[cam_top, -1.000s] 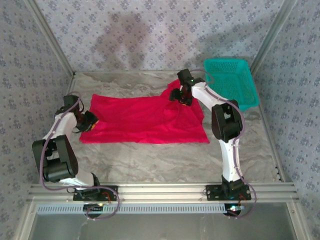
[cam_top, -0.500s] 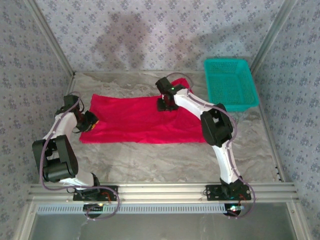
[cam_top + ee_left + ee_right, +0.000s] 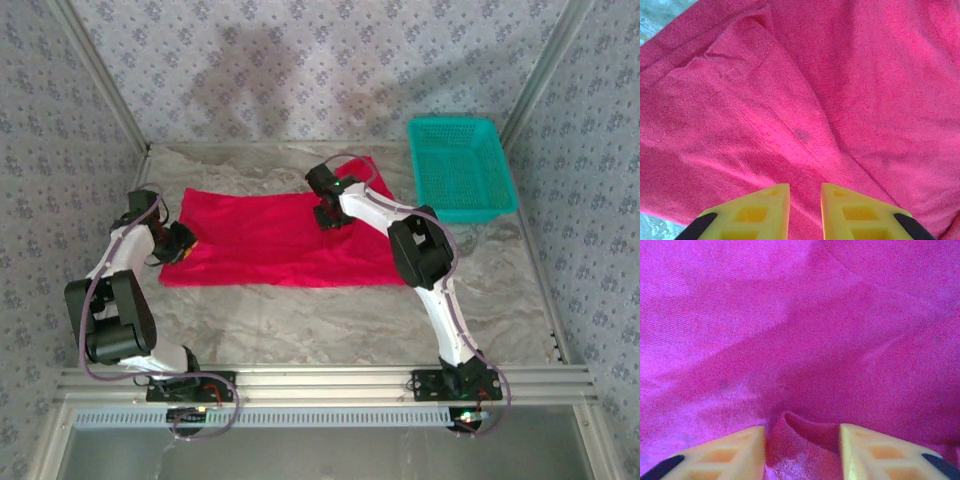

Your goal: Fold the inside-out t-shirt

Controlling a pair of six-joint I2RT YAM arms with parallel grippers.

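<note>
The inside-out t-shirt [image 3: 265,240] lies spread as bright red cloth across the middle of the table. My left gripper [image 3: 180,240] hovers above its left edge. In the left wrist view, that gripper [image 3: 805,192] has its yellow fingers [image 3: 760,210] close together with red cloth [image 3: 805,100] visible through the narrow gap. My right gripper [image 3: 332,215] presses down near the shirt's upper middle. In the right wrist view, its fingers [image 3: 730,450] stand either side of a raised fold of the cloth [image 3: 800,435], which fills the gap between them [image 3: 802,432].
A teal mesh basket [image 3: 460,165] stands at the back right, apart from the shirt. Bare marbled table [image 3: 300,320] lies between the shirt and the arm bases. Patterned walls close in the sides and back.
My right gripper has moved left along the shirt's upper edge and its jaws have narrowed. The shirt's right side has drawn in leftward. The left arm has stayed put.
</note>
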